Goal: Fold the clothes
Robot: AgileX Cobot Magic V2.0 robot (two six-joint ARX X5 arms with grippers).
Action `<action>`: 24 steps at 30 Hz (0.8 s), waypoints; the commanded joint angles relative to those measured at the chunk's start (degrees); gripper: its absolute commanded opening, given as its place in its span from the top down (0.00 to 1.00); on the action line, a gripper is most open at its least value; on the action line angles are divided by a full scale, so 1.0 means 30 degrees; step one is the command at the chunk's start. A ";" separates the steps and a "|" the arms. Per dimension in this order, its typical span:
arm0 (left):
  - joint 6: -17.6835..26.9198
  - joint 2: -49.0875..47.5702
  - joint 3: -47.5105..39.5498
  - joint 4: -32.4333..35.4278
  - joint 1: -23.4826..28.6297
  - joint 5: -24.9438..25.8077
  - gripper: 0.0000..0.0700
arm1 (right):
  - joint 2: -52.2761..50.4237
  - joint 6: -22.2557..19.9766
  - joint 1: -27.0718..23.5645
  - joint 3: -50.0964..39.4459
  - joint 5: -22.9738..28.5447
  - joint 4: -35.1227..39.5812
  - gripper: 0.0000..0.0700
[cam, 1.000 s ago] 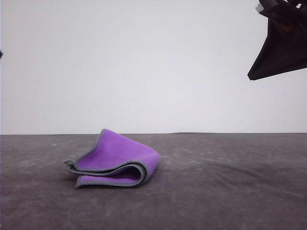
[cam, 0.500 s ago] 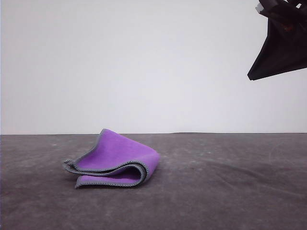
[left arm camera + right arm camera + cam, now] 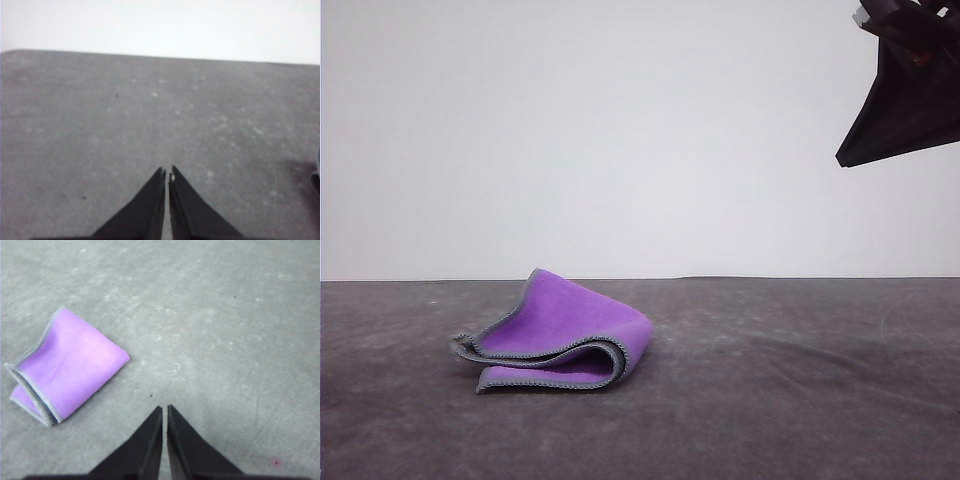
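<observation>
One cloth (image 3: 560, 335) lies folded purple-side out, lower left of the front view, on the grey worktop (image 3: 800, 400). Its loose folds could spring apart, since the layers gape. Its long axis runs diagonally in the right wrist view, fold toward centre. Both end effectors, left (image 3: 166, 175) and right (image 3: 164, 410), are closed, empty, well apart from it.

The right pincer (image 3: 905, 95) is cut off by the front view's top-right corner.
</observation>
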 commanded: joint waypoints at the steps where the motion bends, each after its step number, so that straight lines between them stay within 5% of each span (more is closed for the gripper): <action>1: 0.0000 -0.0015 -0.0379 0.0197 -0.0011 0.0014 1.00 | 0.0073 0.0117 0.0131 0.0182 0.0015 0.0255 0.98; 16: 0.0000 -0.0015 -0.0379 0.0198 -0.0007 0.0007 1.00 | 0.0073 0.0079 0.0131 0.0182 0.0011 0.0259 0.98; 24: 0.0000 -0.0015 -0.0379 0.0198 -0.0007 0.0007 1.00 | -0.2216 -0.1877 -0.0895 0.0005 0.0827 -0.1859 0.98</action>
